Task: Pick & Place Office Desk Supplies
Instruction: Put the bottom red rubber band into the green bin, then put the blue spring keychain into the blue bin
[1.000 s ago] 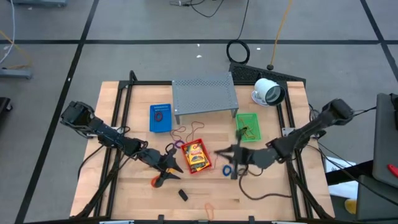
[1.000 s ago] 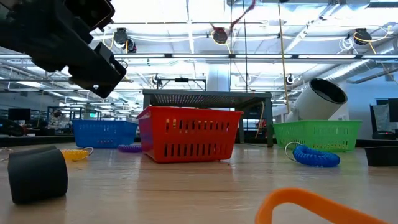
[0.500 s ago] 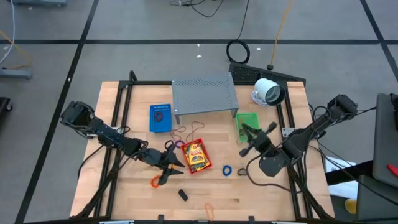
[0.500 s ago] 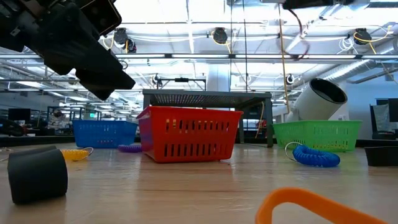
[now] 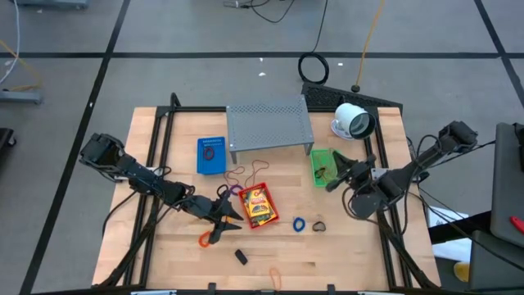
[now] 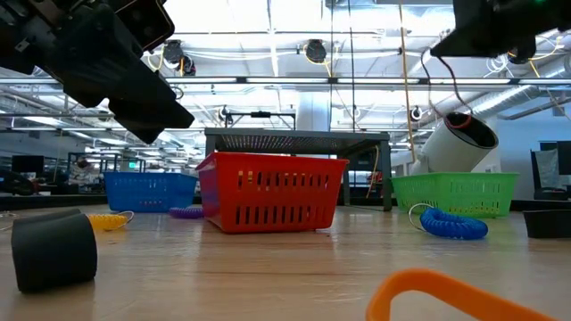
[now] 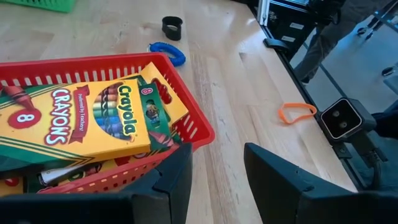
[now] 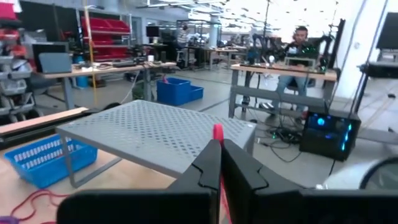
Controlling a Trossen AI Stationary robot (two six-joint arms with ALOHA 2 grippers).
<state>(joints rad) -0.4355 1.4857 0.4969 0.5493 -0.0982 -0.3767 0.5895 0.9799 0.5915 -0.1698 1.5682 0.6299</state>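
The yellow crayon boxes (image 7: 81, 121) lie in the red basket (image 5: 259, 206) at frame centre, the left gripper (image 5: 223, 220) part-open beside its left wall, empty; the right gripper (image 5: 338, 170), closed, at the green basket (image 5: 326, 167), centre-right.

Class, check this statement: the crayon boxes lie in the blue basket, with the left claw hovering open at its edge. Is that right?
Not quite. The crayon boxes lie in the red basket, not a blue one, as the left wrist view shows. The rest holds: the left claw hovers open at its edge.
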